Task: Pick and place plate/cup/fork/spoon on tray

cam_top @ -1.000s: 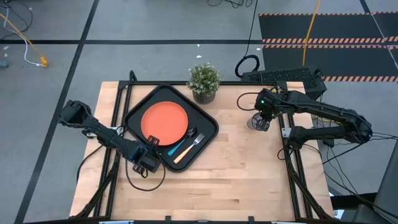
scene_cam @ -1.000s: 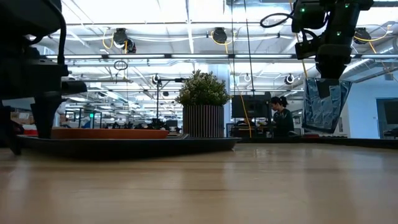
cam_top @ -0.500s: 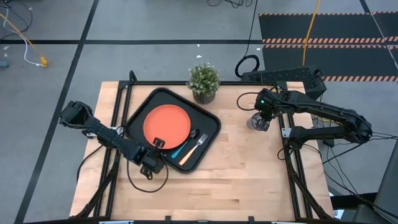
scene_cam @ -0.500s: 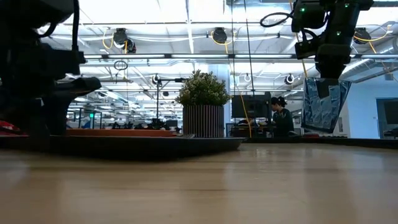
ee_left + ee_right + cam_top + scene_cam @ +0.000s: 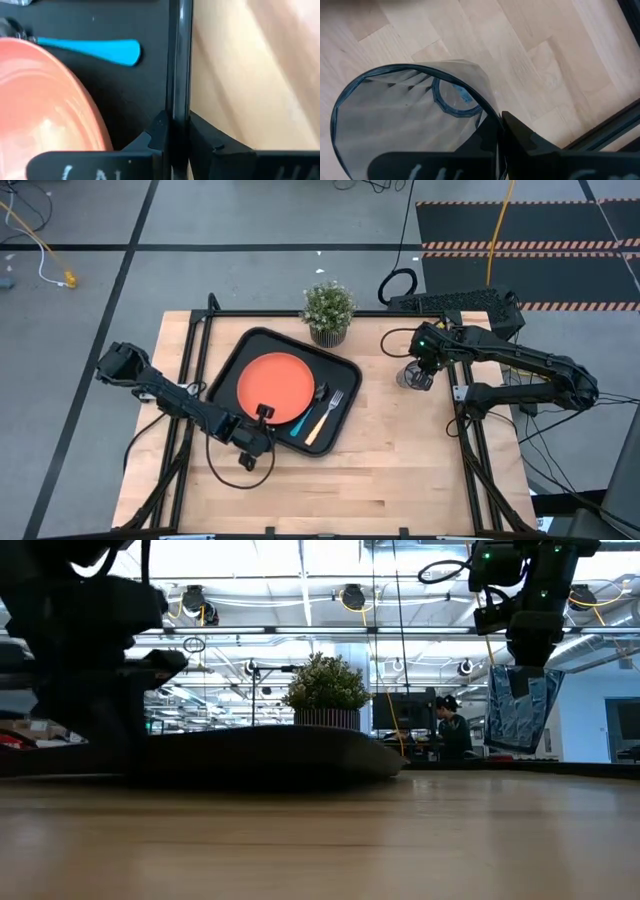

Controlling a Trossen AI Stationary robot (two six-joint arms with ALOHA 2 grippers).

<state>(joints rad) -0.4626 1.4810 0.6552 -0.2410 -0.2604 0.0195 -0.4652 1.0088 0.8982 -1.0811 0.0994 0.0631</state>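
Note:
The black tray point(image 5: 345, 366) lies on the table's middle, and on it are the orange plate point(image 5: 273, 383), the blue-handled spoon point(image 5: 305, 412) and the orange-handled fork point(image 5: 325, 416). My left gripper point(image 5: 262, 418) is shut on the tray's near rim. In the low view the tray point(image 5: 260, 755) shows its dark underside and hides the plate. My right gripper point(image 5: 425, 370), at the table's far right, is shut on the grey cup point(image 5: 411, 377). The cup point(image 5: 520, 708) hangs above the table. My left gripper pinches the tray's raised near rim point(image 5: 179, 75), one finger inside the tray and one outside on the table side. The fingers come in low from the near left. The held side looks raised off the table. My right gripper pinches the cup's wall at its rim point(image 5: 487, 112), one finger point(image 5: 525, 137) outside it; the other is hidden behind the wall. The fingers point down from above. The cup hangs upright below them, lifted clear of the table.
A potted green plant point(image 5: 328, 310) stands at the table's far edge, just behind the tray's far corner. Bare wood lies between the tray and the cup and along the near side. A person point(image 5: 450, 730) stands in the room beyond.
My left gripper has shut on the tray's near rim and gone toward the table's right edge. The tray has slid right and turned about with it, and its near side has risen. The plate, spoon and fork have ridden along.

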